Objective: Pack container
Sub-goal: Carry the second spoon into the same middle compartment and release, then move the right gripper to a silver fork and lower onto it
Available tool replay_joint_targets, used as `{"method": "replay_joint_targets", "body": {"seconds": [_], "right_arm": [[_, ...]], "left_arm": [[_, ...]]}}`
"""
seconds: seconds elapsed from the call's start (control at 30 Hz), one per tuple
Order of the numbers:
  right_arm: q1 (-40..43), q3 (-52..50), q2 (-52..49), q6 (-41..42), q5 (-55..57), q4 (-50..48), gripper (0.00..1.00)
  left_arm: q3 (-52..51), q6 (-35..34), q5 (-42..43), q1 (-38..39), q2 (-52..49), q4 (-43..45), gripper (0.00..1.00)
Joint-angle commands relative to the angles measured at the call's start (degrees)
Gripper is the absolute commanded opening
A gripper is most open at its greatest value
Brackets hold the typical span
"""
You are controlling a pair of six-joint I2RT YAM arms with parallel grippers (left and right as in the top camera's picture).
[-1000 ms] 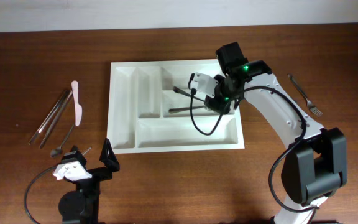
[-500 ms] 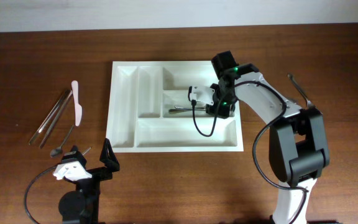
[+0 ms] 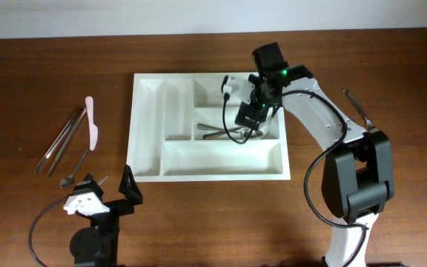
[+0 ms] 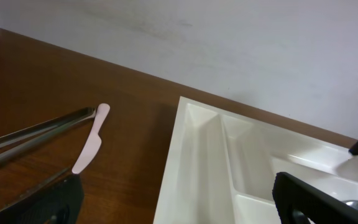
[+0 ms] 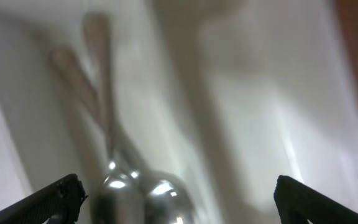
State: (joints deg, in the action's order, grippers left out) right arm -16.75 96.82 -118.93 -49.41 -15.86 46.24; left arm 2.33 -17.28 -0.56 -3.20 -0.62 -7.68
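Note:
The container [image 3: 199,157] is a white compartment tray in the middle of the table. Two metal spoons [image 3: 215,132] lie in its middle long compartment. My right gripper [image 3: 247,119] hovers just above them, open and holding nothing. In the right wrist view the spoon bowls [image 5: 142,193] lie side by side on the container floor [image 5: 260,124], between the spread tips of the right gripper [image 5: 182,202]. My left gripper [image 3: 108,185] rests open near the front left, apart from the tray. Its wrist view takes in the container [image 4: 191,162] past the left gripper [image 4: 179,211].
Left of the tray lie a pink knife [image 3: 91,122], long metal utensils [image 3: 61,141] and a small spoon [image 3: 76,170]. A fork [image 3: 363,113] lies to the right of the tray, beside the right arm. The pink knife [image 4: 91,146] also shows in the left wrist view.
The right gripper has opened and left a spoon in the middle compartment, then lifted slightly toward the far side. The left arm has not moved.

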Motion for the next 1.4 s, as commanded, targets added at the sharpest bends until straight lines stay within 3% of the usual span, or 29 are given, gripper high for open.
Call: {"method": "replay_joint_targets", "body": {"seconds": [0.0, 0.13, 0.4, 0.5, 0.63, 0.83, 0.87, 0.9, 0.93, 1.03, 1.17, 1.27, 1.33, 1.37], "right_arm": [[2.4, 10.4, -0.3, 17.4, 0.3, 3.0, 0.99], [7.2, 20.4, -0.3, 30.6, 0.0, 12.9, 0.99], [18.4, 22.1, -0.4, 33.5, 0.1, 22.4, 0.99], [23.3, 21.9, -0.5, 40.1, 0.1, 22.6, 0.9], [29.0, 19.9, -0.5, 53.2, 0.5, 22.6, 0.85], [31.2, 13.7, -0.5, 72.7, 15.0, 23.9, 0.84], [31.1, 12.8, -0.5, 73.9, 14.4, 23.4, 0.86], [30.8, 12.1, -0.5, 73.9, 10.9, 22.2, 0.95], [30.6, 11.9, -0.5, 73.9, 6.1, 22.0, 0.99], [30.3, 11.9, -0.5, 73.9, -1.8, 21.9, 0.99], [29.6, 11.9, -0.5, 74.6, -3.4, 17.4, 1.0], [28.3, 11.8, -0.5, 89.4, 3.0, 16.0, 0.95], [27.1, 11.8, -0.5, 105.5, 9.9, 17.7, 0.95], [26.8, 11.8, -0.5, 108.4, 11.0, 18.0, 0.94]], "left_arm": [[-0.4, 1.1, 0.8, -0.3, 0.3, 0.1, 0.99], [-0.4, 1.1, 0.8, -0.3, 0.3, 0.1, 0.99], [-0.4, 1.1, 0.8, -0.3, 0.3, 0.1, 0.99], [-0.4, 1.1, 0.8, -0.3, 0.3, 0.1, 0.99], [-0.4, 1.1, 0.8, -0.3, 0.3, 0.1, 0.99], [-0.4, 1.1, 0.8, -0.3, 0.3, 0.1, 0.99], [-0.4, 1.1, 0.8, -0.3, 0.3, 0.1, 0.99], [-0.4, 1.1, 0.8, -0.3, 0.3, 0.1, 0.99], [-0.4, 1.1, 0.8, -0.3, 0.3, 0.1, 0.99], [-0.4, 1.1, 0.8, -0.3, 0.3, 0.1, 0.99], [-0.4, 1.1, 0.8, -0.3, 0.3, 0.1, 0.99], [-0.4, 1.1, 0.8, -0.3, 0.3, 0.1, 0.99], [-0.4, 1.1, 0.8, -0.3, 0.3, 0.1, 0.99], [-0.4, 1.1, 0.8, -0.3, 0.3, 0.1, 0.99]]}}
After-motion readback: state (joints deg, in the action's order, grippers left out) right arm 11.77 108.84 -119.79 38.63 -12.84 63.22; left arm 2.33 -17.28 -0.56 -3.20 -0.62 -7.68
